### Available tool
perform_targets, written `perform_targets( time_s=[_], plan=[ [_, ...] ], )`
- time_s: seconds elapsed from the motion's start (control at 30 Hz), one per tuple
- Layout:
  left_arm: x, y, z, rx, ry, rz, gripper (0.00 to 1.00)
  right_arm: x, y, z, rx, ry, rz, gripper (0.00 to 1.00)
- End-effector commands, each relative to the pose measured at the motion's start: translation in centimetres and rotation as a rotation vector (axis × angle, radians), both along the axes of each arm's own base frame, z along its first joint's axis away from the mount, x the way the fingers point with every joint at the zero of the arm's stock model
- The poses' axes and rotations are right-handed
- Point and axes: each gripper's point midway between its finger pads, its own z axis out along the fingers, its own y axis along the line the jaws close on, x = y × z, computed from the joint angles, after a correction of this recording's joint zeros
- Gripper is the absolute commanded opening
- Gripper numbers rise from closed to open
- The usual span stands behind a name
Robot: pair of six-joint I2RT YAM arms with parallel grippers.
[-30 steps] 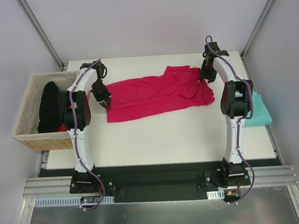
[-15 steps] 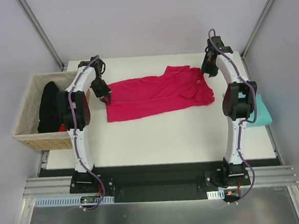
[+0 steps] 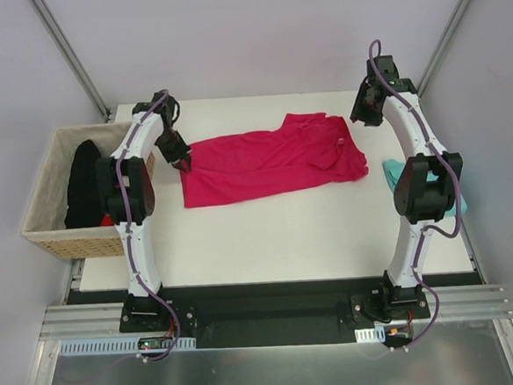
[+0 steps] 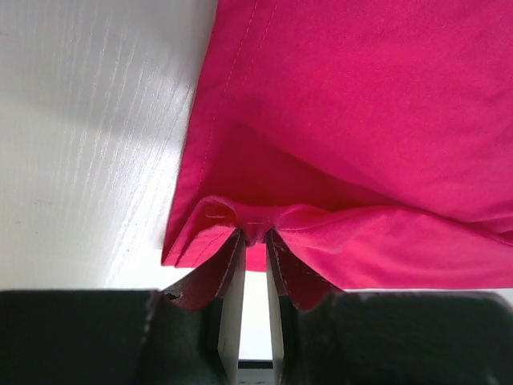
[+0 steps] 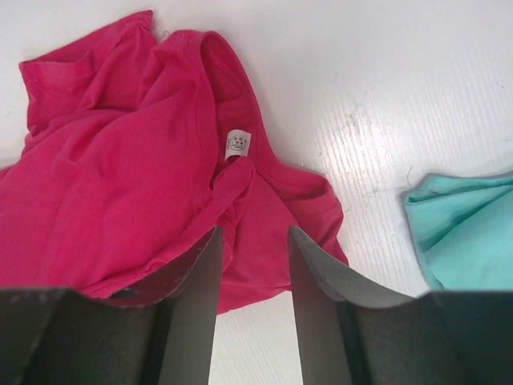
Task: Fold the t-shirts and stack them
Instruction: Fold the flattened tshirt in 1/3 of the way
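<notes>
Early stage, only the teal t-shirt folded and no stack started: the crimson-pink t-shirt (image 3: 272,163) lies spread lengthwise across the far half of the bench (image 3: 286,234), mostly flat but rumpled and bunched at its collar end on the right, white neck label (image 5: 237,143) facing up. The left end effector (image 4: 255,241) is clenched on the shirt's left edge, a small tuck of hem pinched between its fingers and puckered up off the bench. The right end effector (image 5: 252,237) hangs released above the collar end, fingers apart, nothing between them, not touching cloth. The teal t-shirt (image 5: 465,233) sits apart at the bench's right edge, partly hidden behind the right arm in the top view; it looks already folded. The wicker basket (image 3: 48,233) off the left side holds a black garment (image 3: 84,182). Judged left to do: flatten and fold the pink shirt, then stack it with the teal one
</notes>
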Motion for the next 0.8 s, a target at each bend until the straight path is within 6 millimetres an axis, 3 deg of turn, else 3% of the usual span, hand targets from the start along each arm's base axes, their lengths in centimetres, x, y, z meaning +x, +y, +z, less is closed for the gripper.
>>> perform_targets(
  time_s=[0.0, 0.43, 0.63, 0.77],
  plan=[
    [0.4, 1.4, 3.2, 0.023, -0.069, 0.071, 0.15, -0.9, 0.1, 2.1, -0.004, -0.045, 0.023, 0.41],
    [-1.9, 2.3, 1.9, 0.065, -0.008, 0.107, 0.15, -0.8, 0.9, 1.5, 0.029, -0.035, 0.041, 0.39],
    [-1.5, 1.2, 3.2, 0.0, -0.042, 0.1, 0.15, -1.1, 1.3, 0.2, 0.042, -0.009, 0.047, 0.34],
    [-1.2, 0.7, 4.7, -0.034, -0.085, 0.086, 0.15, -1.8, 1.9, -1.9, 0.059, 0.035, 0.046, 0.27]
  ],
)
